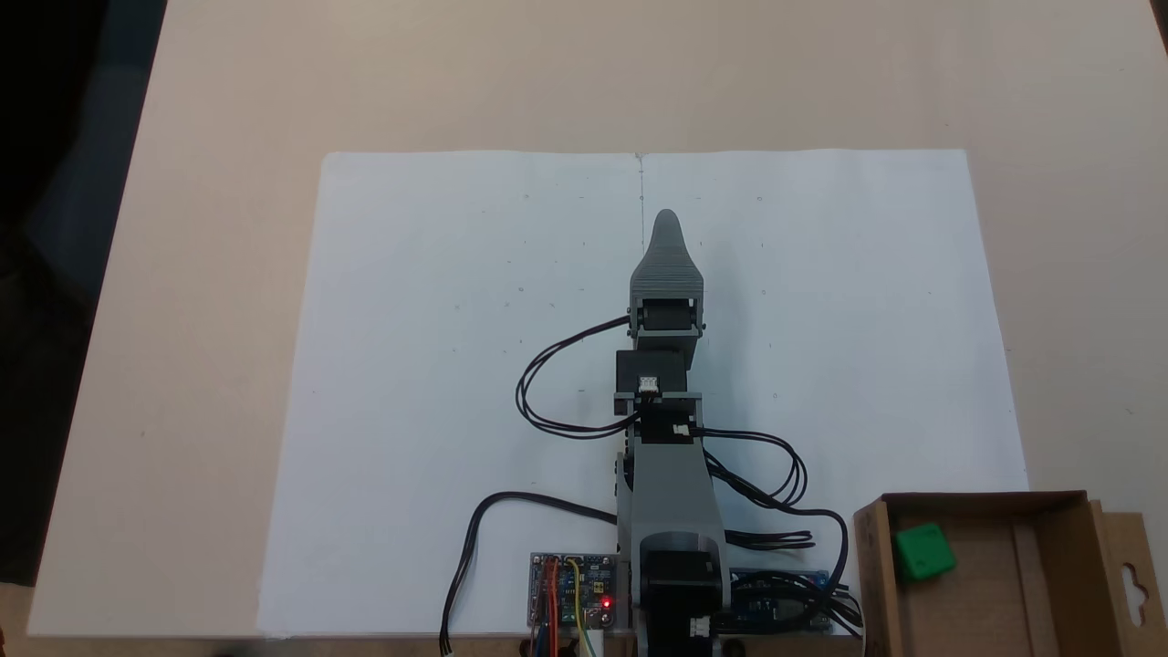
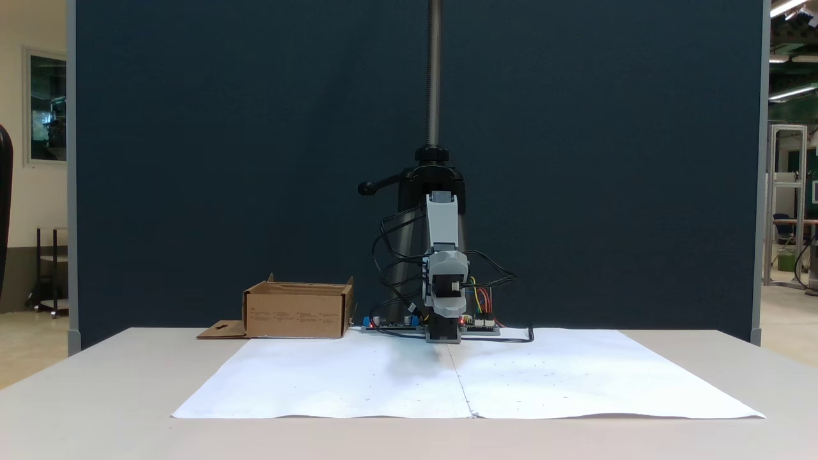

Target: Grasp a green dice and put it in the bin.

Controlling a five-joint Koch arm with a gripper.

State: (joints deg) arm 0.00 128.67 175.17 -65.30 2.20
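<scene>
From my end the die [image 1: 924, 551] is sitting inside the bin [image 1: 1049, 584], tucked against the bin's left wall as the top-down fixed view shows it, with one corner tilted up a bit. I can't make out any pips at this resolution. The bin is at the bottom right of that view, over the corner of the paper [image 1: 438, 383], with its keyhole flap [image 1: 1131, 575] folded out flat on the far side from the arm.

The gripper [image 1: 667, 219] is nowhere near it. It's parked over the middle of the paper, pointing straight away from the base along the centre line. From above I only get one grey tapered tip, with the other jaw presumably stacked under it, so I honestly can't tell if it's open or closed. Nothing green shows at the tip.

In the front fixed view the arm [image 2: 442, 268] is folded in front of the base, and the bin [image 2: 297, 311] sits to the left of it on the table [image 2: 96, 383]. The boards [image 1: 570, 593] at the base have a red LED lit.
</scene>
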